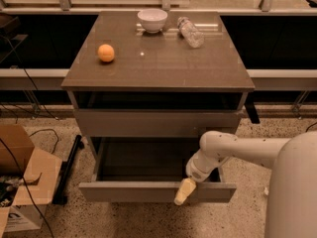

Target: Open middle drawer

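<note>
- The gripper sits at the front edge of the middle drawer, right of centre; the state of its jaws cannot be told.
- The drawer stands well out; any further pull should run straight outward, since an off-centre pull could skew it.
</note>
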You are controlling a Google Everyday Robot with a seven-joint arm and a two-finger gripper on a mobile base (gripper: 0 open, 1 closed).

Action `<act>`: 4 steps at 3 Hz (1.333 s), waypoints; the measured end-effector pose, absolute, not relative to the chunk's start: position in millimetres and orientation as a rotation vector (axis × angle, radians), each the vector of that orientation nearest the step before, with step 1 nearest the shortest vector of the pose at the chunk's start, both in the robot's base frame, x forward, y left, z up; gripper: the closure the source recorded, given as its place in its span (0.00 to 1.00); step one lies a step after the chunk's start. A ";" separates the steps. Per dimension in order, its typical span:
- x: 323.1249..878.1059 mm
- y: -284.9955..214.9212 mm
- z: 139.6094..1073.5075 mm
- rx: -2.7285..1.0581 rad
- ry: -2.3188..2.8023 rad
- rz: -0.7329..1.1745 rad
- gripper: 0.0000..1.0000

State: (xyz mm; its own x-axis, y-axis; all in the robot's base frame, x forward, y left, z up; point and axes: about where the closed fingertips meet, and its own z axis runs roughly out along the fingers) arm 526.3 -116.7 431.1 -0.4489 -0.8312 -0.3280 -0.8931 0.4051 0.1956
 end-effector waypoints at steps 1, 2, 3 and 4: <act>492.3 -129.1 412.5 -1.506 2.577 0.575 0.00; 464.3 -136.0 403.4 -1.474 2.639 0.637 0.00; 464.3 -136.0 409.1 -1.474 2.639 0.637 0.00; 464.3 -136.0 409.2 -1.474 2.639 0.637 0.00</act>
State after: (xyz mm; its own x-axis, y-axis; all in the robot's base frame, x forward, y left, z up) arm 464.3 -136.0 409.2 -0.5436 -0.8038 -0.2417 -0.8255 0.4599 0.3270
